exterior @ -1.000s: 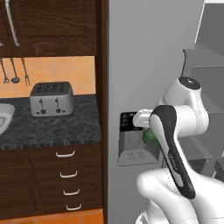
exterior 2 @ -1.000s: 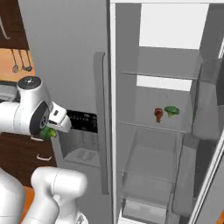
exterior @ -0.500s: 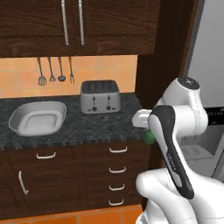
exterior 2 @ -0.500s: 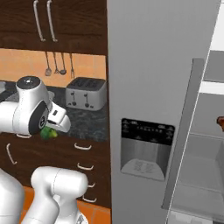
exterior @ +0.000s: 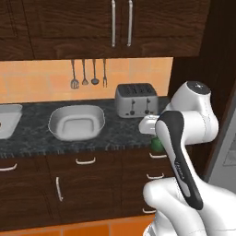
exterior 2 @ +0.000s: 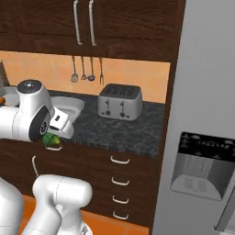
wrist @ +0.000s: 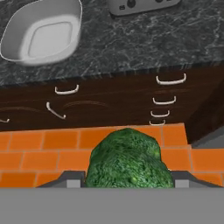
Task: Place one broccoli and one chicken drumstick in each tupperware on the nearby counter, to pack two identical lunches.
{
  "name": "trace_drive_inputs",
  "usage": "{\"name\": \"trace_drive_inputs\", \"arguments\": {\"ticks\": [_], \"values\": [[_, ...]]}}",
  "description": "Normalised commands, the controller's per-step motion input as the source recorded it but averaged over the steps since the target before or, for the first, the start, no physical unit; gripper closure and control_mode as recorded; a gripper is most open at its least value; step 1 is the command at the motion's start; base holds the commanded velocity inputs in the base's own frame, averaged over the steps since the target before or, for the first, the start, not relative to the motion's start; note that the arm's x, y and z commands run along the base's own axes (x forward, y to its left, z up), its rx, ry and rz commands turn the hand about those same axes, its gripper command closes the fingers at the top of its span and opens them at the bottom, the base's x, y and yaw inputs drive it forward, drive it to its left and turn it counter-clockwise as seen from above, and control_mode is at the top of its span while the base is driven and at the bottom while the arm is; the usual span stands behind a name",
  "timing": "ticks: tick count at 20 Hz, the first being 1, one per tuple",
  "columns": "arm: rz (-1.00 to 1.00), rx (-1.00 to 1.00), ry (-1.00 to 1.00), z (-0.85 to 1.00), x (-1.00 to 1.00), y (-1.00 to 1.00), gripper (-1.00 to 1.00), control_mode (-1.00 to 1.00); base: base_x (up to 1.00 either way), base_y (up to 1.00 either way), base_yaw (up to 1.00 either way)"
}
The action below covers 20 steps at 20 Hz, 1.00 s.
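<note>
Since earlier the base has driven from fridge to counter; pincer (wrist: 127, 186) clamps broccoli (wrist: 127, 162), carrying step; next reach over the tupperware (exterior: 76, 122)

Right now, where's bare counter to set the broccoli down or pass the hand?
The gripper holds the broccoli out over the floor. Bare counter: the stretch between the rounded tupperware and the toaster, and the front strip before the toaster. The tupperware itself is empty. It's tighter at the left, where a second tub's edge sits close.
</note>
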Motion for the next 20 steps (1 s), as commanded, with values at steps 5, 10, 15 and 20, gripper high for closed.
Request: {"name": "trace_drive_inputs", "arguments": {"ticks": [5, 10, 15, 20], "values": [[0.0, 0.0, 0.0, 0.0, 0.0, 0.0, 1.0, 1.0, 0.07, 0.73, -0.01], [0.0, 0.0, 0.0, 0.0, 0.0, 0.0, 1.0, 1.0, 0.2, 0.86, -0.04], [0.0, 0.0, 0.0, 0.0, 0.0, 0.0, 1.0, 1.0, 0.36, 0.87, -0.04], [0.0, 0.0, 0.0, 0.0, 0.0, 0.0, 1.0, 1.0, 0.57, 0.87, -0.04]]}}
